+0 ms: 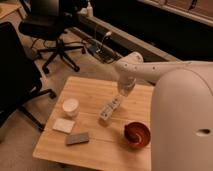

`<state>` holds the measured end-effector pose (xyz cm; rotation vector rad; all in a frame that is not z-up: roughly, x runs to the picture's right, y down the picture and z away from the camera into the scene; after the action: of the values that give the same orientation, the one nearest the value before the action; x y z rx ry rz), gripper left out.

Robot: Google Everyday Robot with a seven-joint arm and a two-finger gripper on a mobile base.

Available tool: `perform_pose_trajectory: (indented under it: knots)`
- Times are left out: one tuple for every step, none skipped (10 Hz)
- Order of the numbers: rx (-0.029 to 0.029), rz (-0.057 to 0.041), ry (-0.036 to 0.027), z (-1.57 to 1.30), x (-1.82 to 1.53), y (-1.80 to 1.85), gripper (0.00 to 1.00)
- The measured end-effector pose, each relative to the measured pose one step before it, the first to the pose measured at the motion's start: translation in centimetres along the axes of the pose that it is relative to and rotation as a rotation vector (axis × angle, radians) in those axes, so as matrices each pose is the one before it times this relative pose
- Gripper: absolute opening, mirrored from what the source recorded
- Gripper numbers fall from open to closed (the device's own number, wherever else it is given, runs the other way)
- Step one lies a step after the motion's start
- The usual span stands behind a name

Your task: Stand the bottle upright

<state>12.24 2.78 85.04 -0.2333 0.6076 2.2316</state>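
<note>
The bottle (108, 109) lies on its side near the middle of the wooden table (90, 90). It is slim and whitish with a pale patterned label, and its cap end points up and to the right. My gripper (123, 91) hangs from the white arm just above and to the right of the bottle's cap end, close to it.
A short white cup (70, 106) stands left of the bottle. A white pad (63, 125) and a grey sponge (77, 138) lie at the front left. A red bowl (137, 134) sits at the front right. Black office chairs (52, 25) stand behind the table.
</note>
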Motion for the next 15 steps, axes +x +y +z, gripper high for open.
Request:
perform_pose_trajectory:
  knots:
    - [-0.00008, -0.00019, 0.00006, -0.001, 0.011, 0.018, 0.26]
    - [-0.00006, -0.00056, 0.00013, 0.003, 0.023, 0.034, 0.26]
    - [0.00009, 0.00013, -0.00011, 0.002, -0.009, -0.011, 0.26]
    - [-0.00014, -0.00001, 0.00005, -0.005, 0.004, 0.007, 0.26]
    - [0.00010, -0.00002, 0.00002, 0.004, 0.001, -0.002, 0.26]
    - [0.00010, -0.00022, -0.00017, 0.003, -0.002, -0.003, 0.26]
    - [-0.00511, -0.00855, -0.01307, -0.243, -0.269, 0.147, 0.26]
    - [-0.01066, -0.01834, -0.02598, -0.434, -0.519, 0.354, 0.26]
    - [-0.01542, -0.02758, -0.03316, -0.638, -0.545, 0.664, 0.26]
    - [-0.01749, -0.03834, -0.03270, -0.630, -0.285, 0.904, 0.26]
    - [-0.00585, -0.01755, -0.01476, -0.221, -0.098, 0.228, 0.26]
    - [0.00094, -0.00970, -0.00930, -0.028, -0.129, -0.120, 0.26]
    - [0.00111, 0.00369, -0.00062, 0.004, -0.085, -0.191, 0.26]
    - [-0.00010, 0.00032, 0.00021, 0.003, 0.017, 0.026, 0.26]
    - [-0.00057, -0.00060, 0.00015, -0.010, 0.040, 0.096, 0.26]
